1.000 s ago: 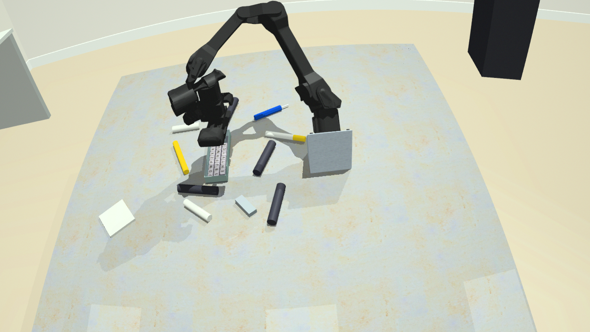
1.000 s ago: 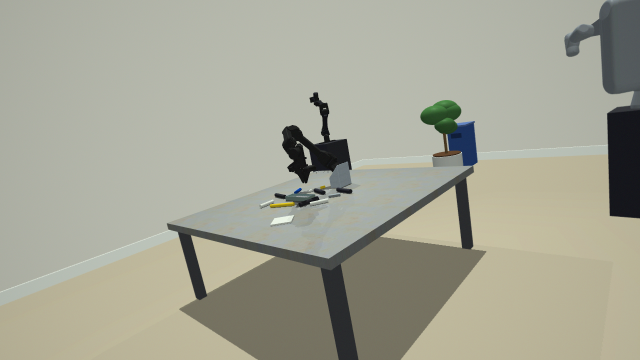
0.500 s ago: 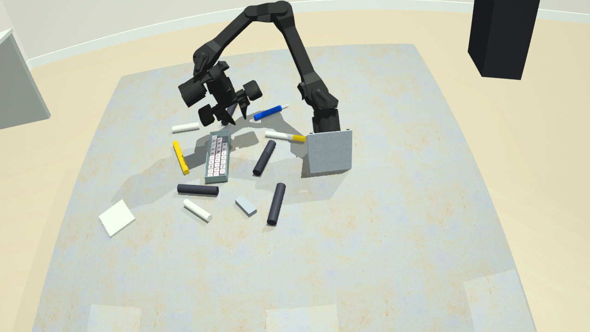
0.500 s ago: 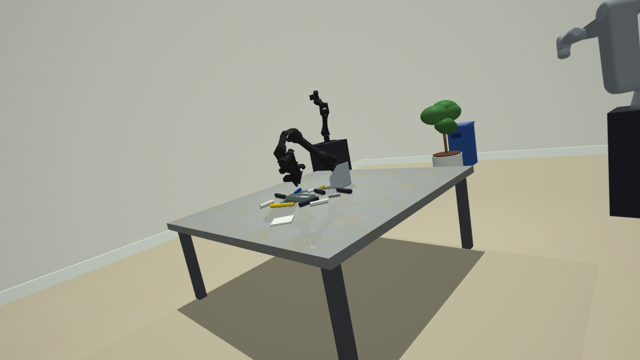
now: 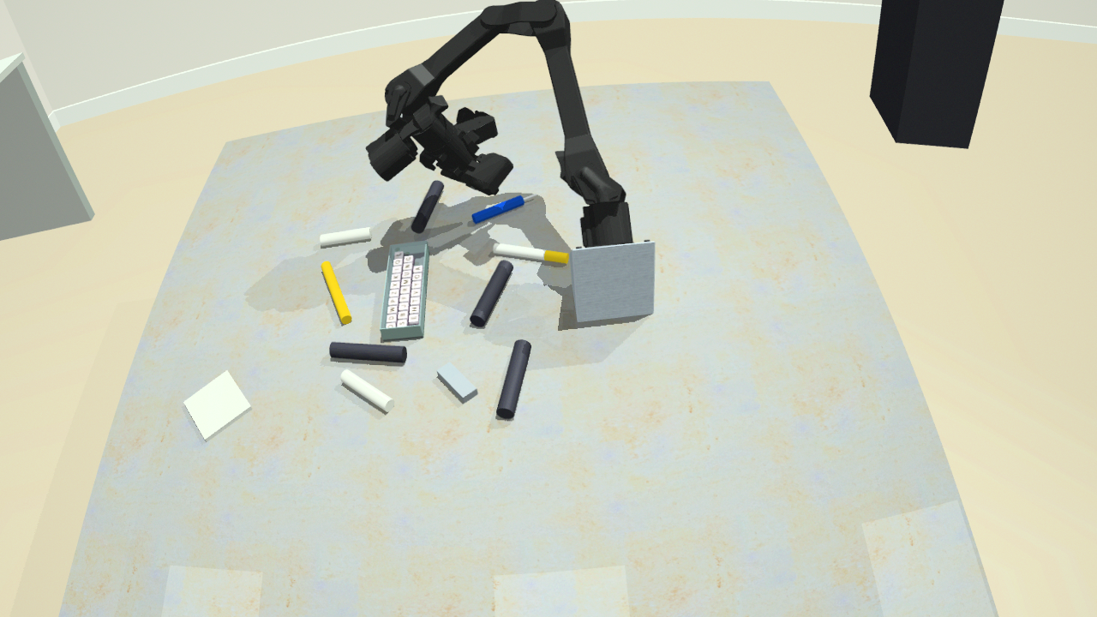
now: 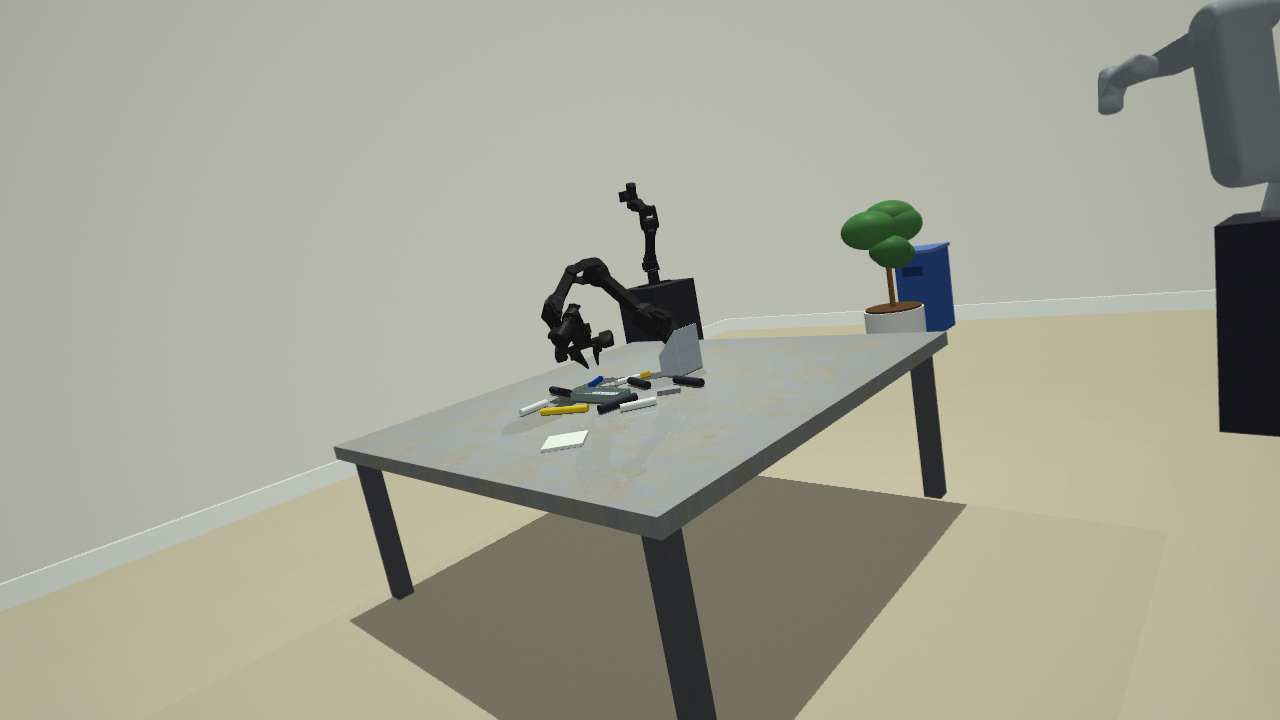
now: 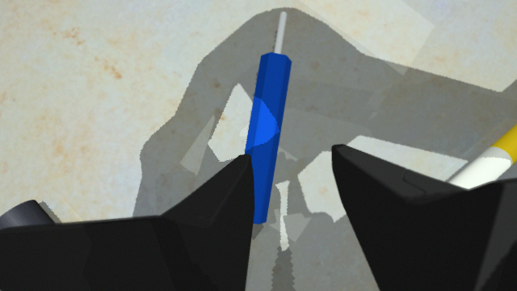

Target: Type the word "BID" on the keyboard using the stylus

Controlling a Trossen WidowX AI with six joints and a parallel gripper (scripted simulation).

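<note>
The stylus, with a blue faceted body and a thin pale tip [image 5: 498, 209] [image 6: 595, 382] [image 7: 274, 81], lies on the desk. My gripper [image 6: 592, 362] [image 7: 292, 161] is open and empty above it. In the wrist view the left fingertip overlaps the rear part of the stylus body, and the right fingertip is off to its right. The keyboard [image 5: 403, 334] [image 6: 586, 395], a grey-green tray of white letter keys, lies in front of the stylus in the top view; it is outside the wrist view. The fingertips are hidden in the top view.
A black cylinder [image 5: 428, 206] lies left of the stylus. A white-and-yellow stick [image 5: 521, 251] [image 7: 485, 167] lies in front. A grey panel [image 5: 614, 282] [image 6: 682, 351] stands by the arm base. A yellow stick [image 5: 336, 291], a white tile [image 5: 217, 404] and a small grey block [image 5: 457, 381] lie on the desk.
</note>
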